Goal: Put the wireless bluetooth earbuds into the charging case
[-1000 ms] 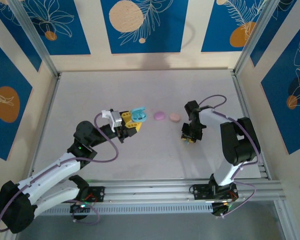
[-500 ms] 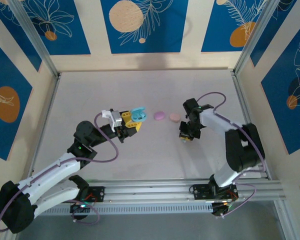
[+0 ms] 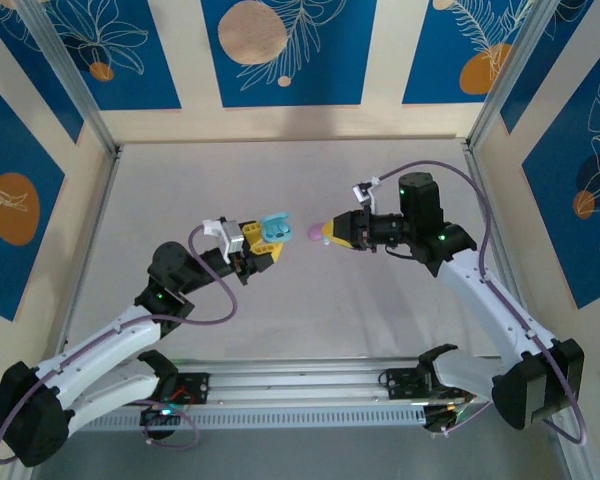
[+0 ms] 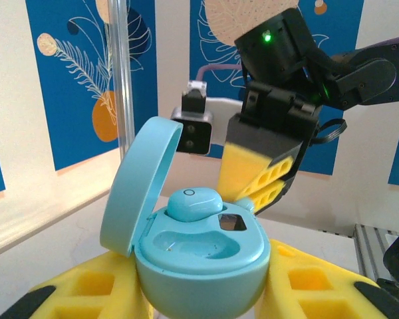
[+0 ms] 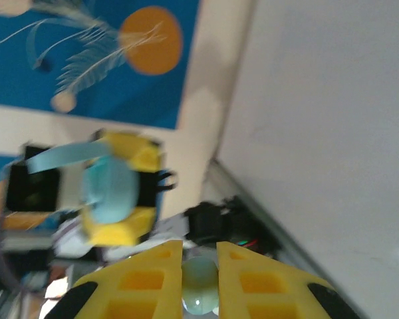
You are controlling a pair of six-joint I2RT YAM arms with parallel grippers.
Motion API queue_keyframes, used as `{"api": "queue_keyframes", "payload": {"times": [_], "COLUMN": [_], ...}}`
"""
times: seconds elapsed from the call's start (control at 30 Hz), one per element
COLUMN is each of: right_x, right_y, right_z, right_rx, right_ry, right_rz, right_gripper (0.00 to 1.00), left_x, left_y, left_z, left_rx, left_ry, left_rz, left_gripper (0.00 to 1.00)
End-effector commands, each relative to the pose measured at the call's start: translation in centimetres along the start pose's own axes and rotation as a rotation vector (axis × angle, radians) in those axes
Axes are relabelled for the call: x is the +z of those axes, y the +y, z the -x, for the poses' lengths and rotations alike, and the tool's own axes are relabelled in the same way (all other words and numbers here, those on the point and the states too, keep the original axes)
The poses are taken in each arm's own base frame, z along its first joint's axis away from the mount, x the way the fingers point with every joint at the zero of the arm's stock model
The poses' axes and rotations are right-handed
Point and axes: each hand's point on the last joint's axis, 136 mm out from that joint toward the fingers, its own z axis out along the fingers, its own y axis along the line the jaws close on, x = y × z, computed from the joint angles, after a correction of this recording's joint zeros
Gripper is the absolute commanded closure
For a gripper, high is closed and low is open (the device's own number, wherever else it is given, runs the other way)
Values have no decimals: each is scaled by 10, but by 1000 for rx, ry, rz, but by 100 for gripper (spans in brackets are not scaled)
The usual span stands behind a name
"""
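While the left end effector (image 3: 267, 240) clamps the light blue charging case (image 4: 199, 256) low on its shell, lid (image 4: 136, 179) thrown back toward nine o'clock in its wrist view, one earbud (image 4: 193, 203) sits seated and the well beside it lies bare. From the case's three o'clock, seen from above, the right end effector (image 3: 332, 231) points in, pinched tight on a pale blue earbud (image 5: 199, 287), likely lined up for that free well. A purple case (image 3: 316, 232) rests on the surface (image 3: 280, 180) between them.
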Motion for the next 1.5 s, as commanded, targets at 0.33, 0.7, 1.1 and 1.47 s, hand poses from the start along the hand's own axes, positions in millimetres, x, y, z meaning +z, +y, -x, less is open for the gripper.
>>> {"api": "queue_keyframes", "payload": {"times": [0.33,0.7,1.1,1.47], "right_x": [20,55,77,81], "right_y": [71,74,62,46], "right_z": [-13,-4,0,2], "right_rx": [-46,-74,-123,-168], "right_ry": [146,64,18,-4], "right_rz": [231,107,-57,-185], "right_gripper": [82,82,82,82], "left_x": [3,6,6,8], "left_y": [-2,2,1,0], "left_z": [-1,-7,-5,-2], "left_rx": [34,46,44,35], "left_ry": [-5,5,-1,-17], "left_rz": [-10,-1,-6,-16], "left_gripper": [65,65,65,65]}}
